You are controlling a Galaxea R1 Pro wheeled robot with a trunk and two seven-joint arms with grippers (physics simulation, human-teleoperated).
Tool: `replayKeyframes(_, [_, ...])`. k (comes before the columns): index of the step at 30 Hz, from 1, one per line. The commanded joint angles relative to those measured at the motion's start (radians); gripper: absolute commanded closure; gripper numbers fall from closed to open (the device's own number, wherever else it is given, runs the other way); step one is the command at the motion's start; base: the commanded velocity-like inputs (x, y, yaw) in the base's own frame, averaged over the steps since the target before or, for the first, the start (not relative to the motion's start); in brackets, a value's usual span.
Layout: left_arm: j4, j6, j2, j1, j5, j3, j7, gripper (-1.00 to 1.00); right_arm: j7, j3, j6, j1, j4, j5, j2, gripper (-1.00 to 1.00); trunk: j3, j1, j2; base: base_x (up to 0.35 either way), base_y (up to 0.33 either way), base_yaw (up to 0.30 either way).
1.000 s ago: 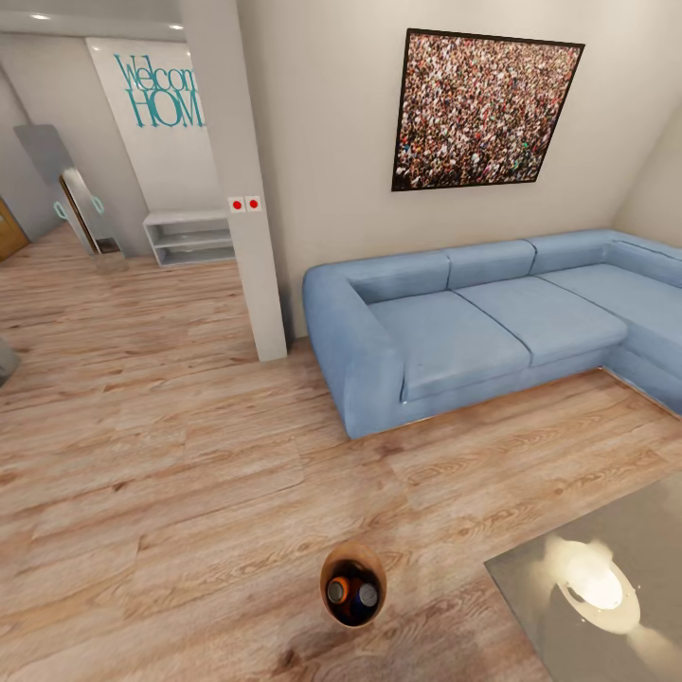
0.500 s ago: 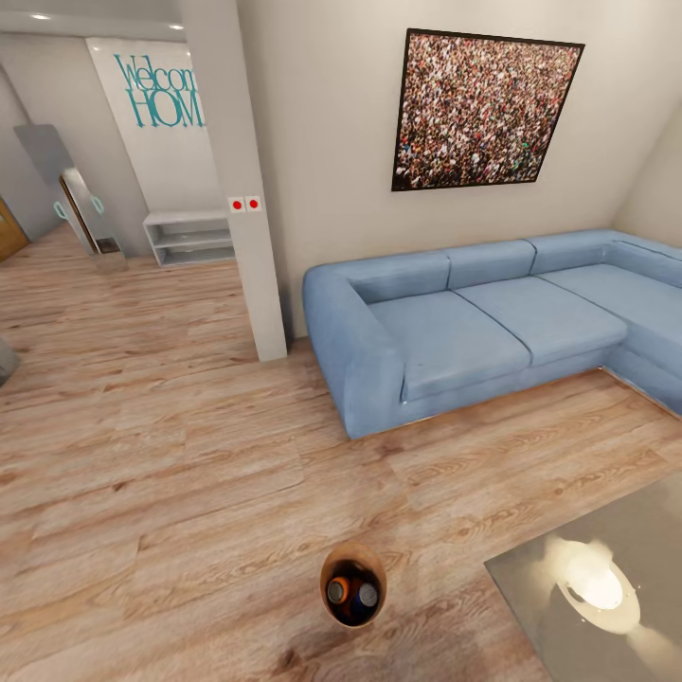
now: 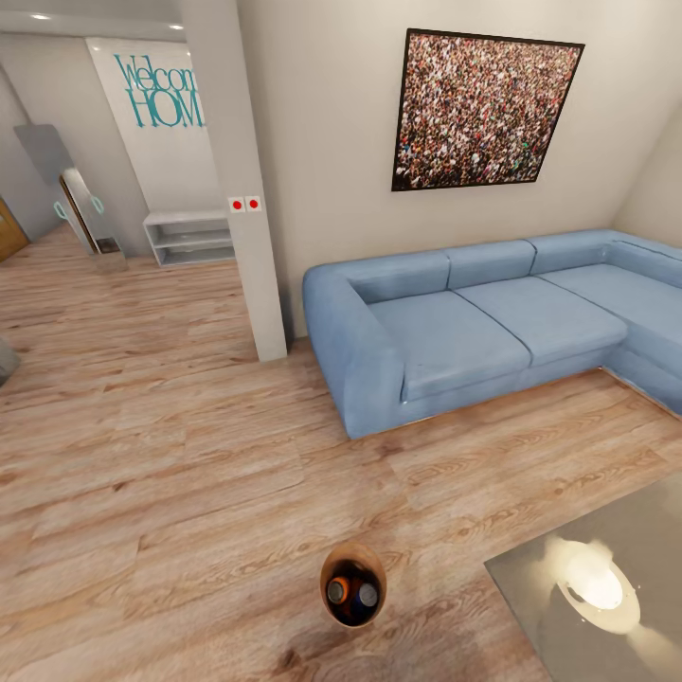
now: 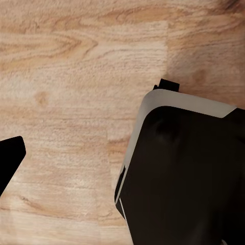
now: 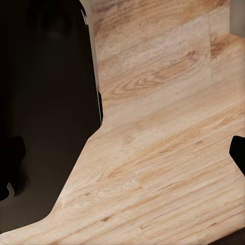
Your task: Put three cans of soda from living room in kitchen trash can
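The tash can point(image 3: 352, 584) stands on the wood floor of the living room, close in front of me in the head view. Its brown inside is open to view. Inside it I see the silvery tops of two cans of soda: an orange one point(image 3: 336, 592) and a blue one point(image 3: 367, 595). A third can is not to be made out in the dark of the bin. In the left wrist view my left gripper point(image 4: 122, 158) shows one black fingertip point(image 4: 10, 158) at the frame's edge, over bare floor. My right gripper point(image 5: 122, 153) likewise shows one fingertip point(image 5: 239, 153). Both hold nothing.
A long light-blue corner sofa point(image 3: 455, 322) fills the right side under a framed crowd picture point(image 3: 483, 112). A glass-topped low table point(image 3: 597, 578) is at the near right. A white pillar point(image 3: 242, 189) and a low shelf point(image 3: 189, 237) stand at the back left. My dark base point(image 4: 178, 173) shows beside the floor.
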Motion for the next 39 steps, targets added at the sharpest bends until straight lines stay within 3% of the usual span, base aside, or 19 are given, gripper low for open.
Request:
replayKeyframes(1, [0.0, 0.0, 0.0, 0.0, 0.0, 0.0, 0.0, -1.0, 0.0, 0.0, 0.0, 0.0, 0.0, 0.0, 0.0, -1.0, 0.0, 0.0, 0.0, 0.0, 0.0, 0.0])
replayKeyframes(39, [0.0, 0.0, 0.0, 0.0, 0.0, 0.0, 0.0, -1.0, 0.0, 0.0, 0.0, 0.0, 0.0, 0.0, 0.0, -1.0, 0.0, 0.0, 0.0, 0.0, 0.0, 0.0])
